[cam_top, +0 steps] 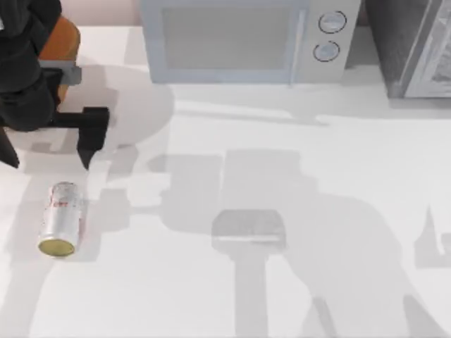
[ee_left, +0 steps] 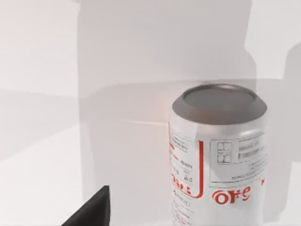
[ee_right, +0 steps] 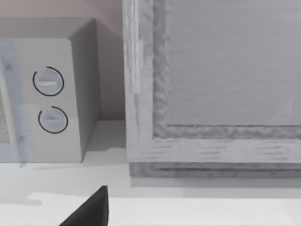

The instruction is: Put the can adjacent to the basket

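The can lies on its side near the table's left edge, silvery with red print, its dull gold end facing the front. In the left wrist view the can looms close beside one black fingertip. My left gripper hovers just behind the can, open, with nothing between its fingers. A slice of the orange-brown basket shows at the back left corner, mostly hidden by my left arm. Of my right gripper, open and facing the grey cabinet from in front, one fingertip shows in the right wrist view.
A grey microwave with two round knobs stands along the back edge. A grey cabinet stands at the back right, and this cabinet is close in the right wrist view. White tabletop stretches across the middle and right.
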Controlling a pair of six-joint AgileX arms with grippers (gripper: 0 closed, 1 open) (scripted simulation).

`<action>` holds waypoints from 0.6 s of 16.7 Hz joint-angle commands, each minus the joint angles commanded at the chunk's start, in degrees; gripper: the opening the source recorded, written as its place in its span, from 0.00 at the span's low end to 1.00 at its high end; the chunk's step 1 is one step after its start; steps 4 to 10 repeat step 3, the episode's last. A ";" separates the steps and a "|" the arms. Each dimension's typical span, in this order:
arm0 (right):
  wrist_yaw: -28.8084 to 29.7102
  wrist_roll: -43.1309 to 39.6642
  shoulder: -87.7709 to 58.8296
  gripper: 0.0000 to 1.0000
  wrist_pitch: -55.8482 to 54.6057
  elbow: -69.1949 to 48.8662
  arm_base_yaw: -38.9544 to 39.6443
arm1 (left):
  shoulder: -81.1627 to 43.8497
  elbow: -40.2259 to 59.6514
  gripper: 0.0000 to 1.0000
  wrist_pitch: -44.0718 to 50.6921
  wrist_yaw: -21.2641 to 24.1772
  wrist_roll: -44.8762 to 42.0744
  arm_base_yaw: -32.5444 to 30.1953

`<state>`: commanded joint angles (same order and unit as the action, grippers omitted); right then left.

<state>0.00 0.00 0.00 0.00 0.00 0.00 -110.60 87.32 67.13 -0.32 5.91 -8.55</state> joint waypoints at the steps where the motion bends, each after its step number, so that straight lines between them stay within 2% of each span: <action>1: 0.00 0.00 0.00 1.00 0.00 0.00 0.00 | -0.23 0.74 1.00 0.24 0.17 -0.01 0.64; 10: 0.00 0.00 0.00 1.00 0.00 0.00 0.00 | -0.42 1.21 1.00 0.34 0.29 -0.02 1.07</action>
